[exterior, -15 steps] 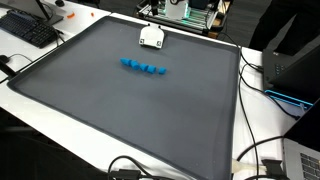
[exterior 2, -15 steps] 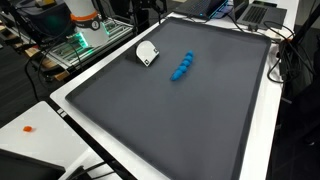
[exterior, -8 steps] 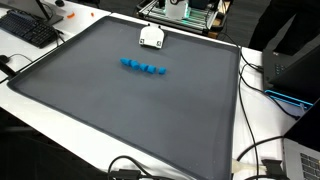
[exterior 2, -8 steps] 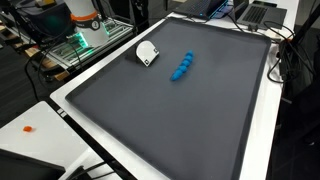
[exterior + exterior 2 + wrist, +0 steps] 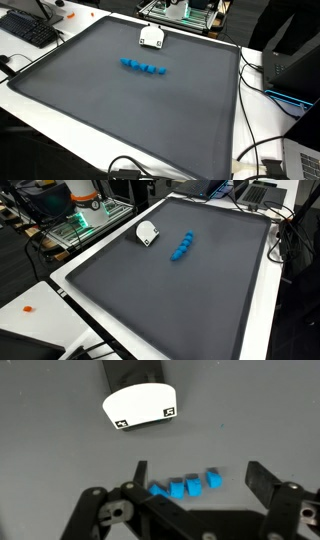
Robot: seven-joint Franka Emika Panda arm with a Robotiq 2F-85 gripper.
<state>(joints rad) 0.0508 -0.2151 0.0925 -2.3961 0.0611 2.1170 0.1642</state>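
A short row of several small blue cubes (image 5: 185,485) lies on the dark grey mat (image 5: 60,450). My gripper (image 5: 200,478) hangs above the mat in the wrist view, open, with nothing held. Its dark fingers (image 5: 262,478) stand wide on either side of the row. A white rounded object with black corner markers (image 5: 140,406) rests farther along the mat, beyond the cubes. Both exterior views show the cubes (image 5: 143,67) (image 5: 182,247) and the white object (image 5: 151,37) (image 5: 147,233), but only one shows the gripper.
The mat (image 5: 130,110) covers most of a white table. A keyboard (image 5: 30,28) sits off one corner. Cables (image 5: 255,155) trail along the edge by a black box (image 5: 295,65). A laptop (image 5: 255,192) and equipment racks (image 5: 80,215) border the far sides.
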